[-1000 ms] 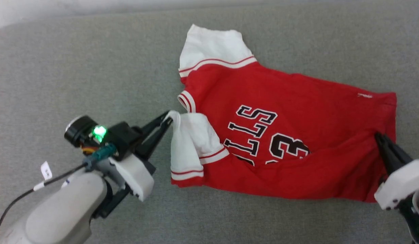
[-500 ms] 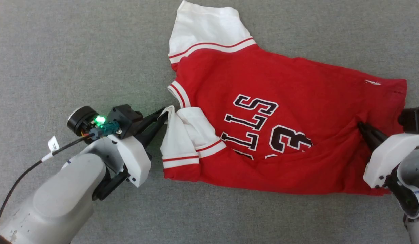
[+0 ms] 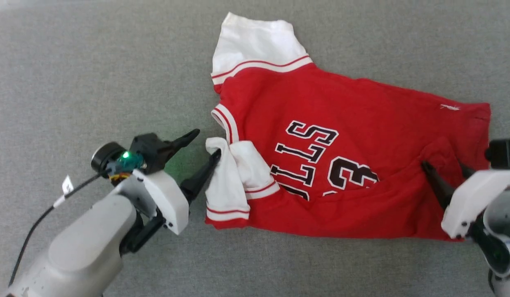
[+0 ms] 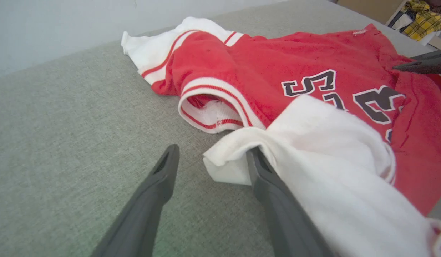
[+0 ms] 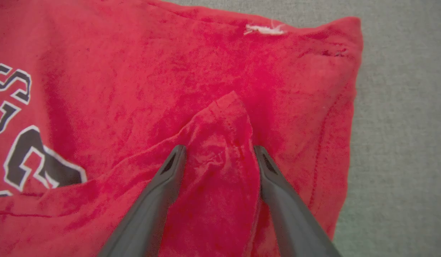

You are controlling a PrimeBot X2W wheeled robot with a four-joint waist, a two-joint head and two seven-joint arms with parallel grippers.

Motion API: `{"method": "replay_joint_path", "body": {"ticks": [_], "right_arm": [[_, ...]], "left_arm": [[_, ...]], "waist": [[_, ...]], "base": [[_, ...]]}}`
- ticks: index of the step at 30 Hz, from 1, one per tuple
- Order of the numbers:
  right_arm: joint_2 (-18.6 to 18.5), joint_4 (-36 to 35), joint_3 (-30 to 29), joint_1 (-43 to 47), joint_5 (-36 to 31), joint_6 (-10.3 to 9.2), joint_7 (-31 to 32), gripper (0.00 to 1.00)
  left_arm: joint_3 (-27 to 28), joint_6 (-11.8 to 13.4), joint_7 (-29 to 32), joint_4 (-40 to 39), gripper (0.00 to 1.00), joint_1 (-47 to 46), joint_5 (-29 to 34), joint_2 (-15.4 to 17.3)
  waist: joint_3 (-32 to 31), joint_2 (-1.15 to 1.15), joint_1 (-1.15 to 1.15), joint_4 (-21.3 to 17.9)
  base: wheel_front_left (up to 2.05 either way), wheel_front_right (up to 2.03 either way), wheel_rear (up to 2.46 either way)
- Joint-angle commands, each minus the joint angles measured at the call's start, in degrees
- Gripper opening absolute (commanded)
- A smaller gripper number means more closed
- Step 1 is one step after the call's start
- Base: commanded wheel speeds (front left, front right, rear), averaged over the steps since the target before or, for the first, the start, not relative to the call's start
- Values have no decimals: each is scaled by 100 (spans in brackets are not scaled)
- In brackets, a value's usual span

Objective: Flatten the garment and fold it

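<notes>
The garment (image 3: pixel 321 119) lies on the grey surface, a red jersey with black letters and number. Its near edge is folded up over the lower part of the print. One white sleeve (image 3: pixel 255 41) lies spread at the far side. The other white sleeve (image 4: pixel 324 142) is folded back onto the red body. My left gripper (image 3: pixel 205 144) stands open at that sleeve's corner, and the cloth rests against one finger (image 4: pixel 270 185). My right gripper (image 3: pixel 442 165) is open over the hem end, with a raised red fold (image 5: pixel 220 142) standing loose between its fingers.
The grey padded surface (image 3: pixel 94 82) runs wide to the left and far side of the garment. A pale wall (image 4: pixel 45 25) rises behind it in the left wrist view. Yellow plaid cloth (image 4: pixel 422 19) lies beyond the surface's far corner.
Both grippers have opened: the left has let go of the white sleeve's corner, the right of the red hem fold. The head camera has shifted slightly.
</notes>
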Motion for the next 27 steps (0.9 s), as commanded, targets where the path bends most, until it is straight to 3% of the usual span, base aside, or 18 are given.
{"method": "replay_joint_path", "body": {"ticks": [1,5,11,17,24,27], "right_arm": [[28,-119,-43,189,42,-11,12,100],[158,-684,-292,591,78,-11,-114,100],[518,-1403,-745,1173,-228,-11,-769,100],[921,-1712,-1092,1554,-791,-11,-1905,100],[1001,-1502,-1291,1890,-1065,-11,-2939,100],[1002,-1304,-1351,2046,-1083,-11,-3278,100]], "left_arm": [[63,98,-115,-95,100,161,-93,-13],[212,421,-366,-471,100,556,-203,51],[608,1261,-688,-1178,100,1273,-101,203],[1577,2107,-770,-2200,100,2201,549,-66],[2567,2352,-773,-2776,100,3503,1410,-580],[2957,2283,-773,-2828,100,4026,1665,-854]], "waist": [[-223,0,0,20],[-541,0,0,77],[-954,0,0,157],[-1218,0,0,206],[-1477,0,0,197],[-1561,0,0,222]], "base": [[0,0,0],[0,0,0],[0,0,0],[0,0,0],[0,0,0],[0,0,0]]}}
